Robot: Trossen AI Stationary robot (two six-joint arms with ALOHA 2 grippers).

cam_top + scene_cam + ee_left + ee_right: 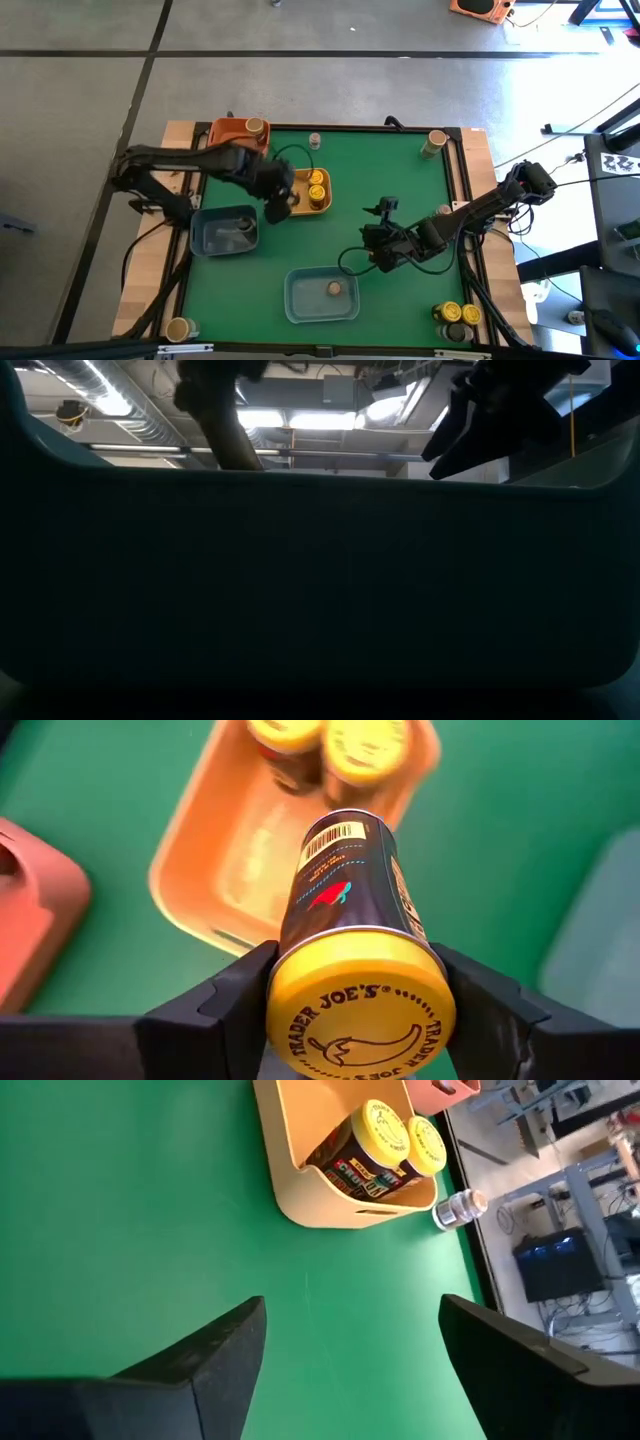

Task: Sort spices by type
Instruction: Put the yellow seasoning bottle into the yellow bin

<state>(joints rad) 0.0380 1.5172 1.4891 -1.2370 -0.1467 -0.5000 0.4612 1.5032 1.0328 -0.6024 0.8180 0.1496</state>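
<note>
My left gripper [275,207] is shut on a dark spice jar with a yellow lid [350,910], held above the green mat beside the near end of the yellow tray [300,175]. Two yellow-lidded jars [317,190] stand in that tray. My right gripper [383,238] hangs open over the mat right of centre, with nothing between its fingers [230,1350]. Other jars stand in the orange tray [257,126], in the near blue tray [335,289], at the far edge [313,141] [434,143] and at the near corners [455,318] [178,328]. My left gripper pinches the jar between its two fingers [230,1005] at the lid end [285,985], one finger on each side of the yellow lid. The fingers come from above, pointing steeply down. The jar hangs clear of the mat, bottom end down and tilted toward the yellow tray.
A second blue tray [205,235] lies just left of my left gripper, and the orange tray [225,135] sits at the far left corner. The near blue tray's wall [320,580] fills the low view. Black rails frame the green mat [400,180].
</note>
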